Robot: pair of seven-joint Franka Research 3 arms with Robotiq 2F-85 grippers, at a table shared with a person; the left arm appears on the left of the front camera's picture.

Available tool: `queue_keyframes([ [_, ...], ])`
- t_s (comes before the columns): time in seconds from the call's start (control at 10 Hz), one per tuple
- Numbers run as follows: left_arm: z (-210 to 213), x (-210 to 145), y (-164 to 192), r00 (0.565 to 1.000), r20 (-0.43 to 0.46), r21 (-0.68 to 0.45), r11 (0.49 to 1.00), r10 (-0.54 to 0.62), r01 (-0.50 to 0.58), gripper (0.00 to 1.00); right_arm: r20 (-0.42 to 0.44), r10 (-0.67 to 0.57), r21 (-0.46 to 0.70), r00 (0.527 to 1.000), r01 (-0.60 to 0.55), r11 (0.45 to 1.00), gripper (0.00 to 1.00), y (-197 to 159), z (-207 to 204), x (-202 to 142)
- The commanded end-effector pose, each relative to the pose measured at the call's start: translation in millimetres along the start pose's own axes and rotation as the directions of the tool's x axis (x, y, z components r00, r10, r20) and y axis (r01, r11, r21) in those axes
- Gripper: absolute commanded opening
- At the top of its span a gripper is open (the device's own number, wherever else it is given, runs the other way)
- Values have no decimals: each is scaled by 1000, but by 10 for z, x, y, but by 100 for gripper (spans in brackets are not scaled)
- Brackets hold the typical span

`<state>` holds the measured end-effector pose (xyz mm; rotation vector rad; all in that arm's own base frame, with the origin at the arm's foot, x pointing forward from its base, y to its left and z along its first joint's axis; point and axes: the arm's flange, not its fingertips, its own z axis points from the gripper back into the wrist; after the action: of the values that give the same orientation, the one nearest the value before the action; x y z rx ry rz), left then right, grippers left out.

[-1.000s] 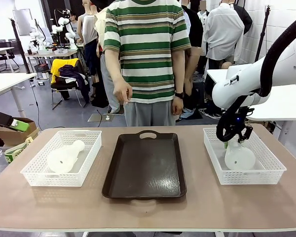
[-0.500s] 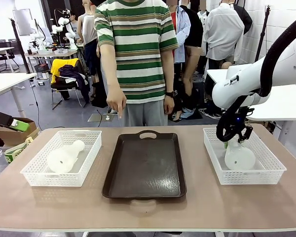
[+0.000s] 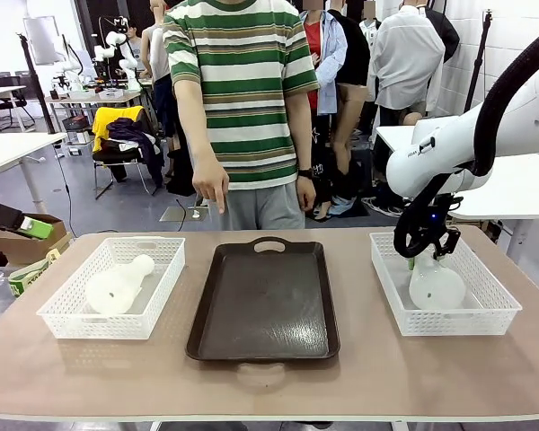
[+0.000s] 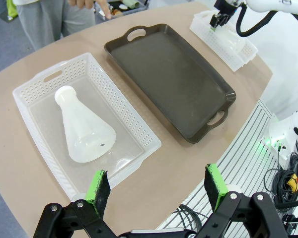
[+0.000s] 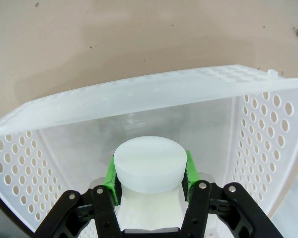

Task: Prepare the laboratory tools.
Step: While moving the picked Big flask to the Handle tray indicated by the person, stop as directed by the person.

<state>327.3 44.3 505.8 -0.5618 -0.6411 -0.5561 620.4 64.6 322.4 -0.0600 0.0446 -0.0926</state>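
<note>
One translucent white flask (image 3: 117,287) lies on its side in the left lattice basket (image 3: 63,319), its cap toward the far side. My left gripper (image 4: 156,183) hangs open off the table's left corner, well short of that flask (image 4: 84,131); it also shows at the picture's left edge (image 3: 36,227). The other flask (image 3: 436,285) lies on its side in the right basket (image 3: 499,301). My right gripper (image 3: 422,254) is shut on its neck. Green pads (image 5: 111,178) press both sides just below the white cap (image 5: 148,161).
A dark brown tray (image 3: 262,301) with nothing on it lies between the baskets. A person in a striped shirt stands at the far edge, one hand (image 3: 214,189) hanging above the tray's far left. The right basket's wall (image 5: 139,101) rises close ahead of my right gripper.
The person has stepped toward picture left. Both arms and both flasks have stayed where they were.
</note>
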Motion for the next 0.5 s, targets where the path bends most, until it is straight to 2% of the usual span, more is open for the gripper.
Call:
queue_keyframes([
  [0.0,12,-5,27,1000,12,-19,1000,-12,13,100,5,1,3,1000,-1,1000,0,3,3,0],
  [0.4,12,-5,27,1000,12,-19,1000,-12,13,100,-16,3,19,1000,-2,1000,0,-40,21,-22],
])
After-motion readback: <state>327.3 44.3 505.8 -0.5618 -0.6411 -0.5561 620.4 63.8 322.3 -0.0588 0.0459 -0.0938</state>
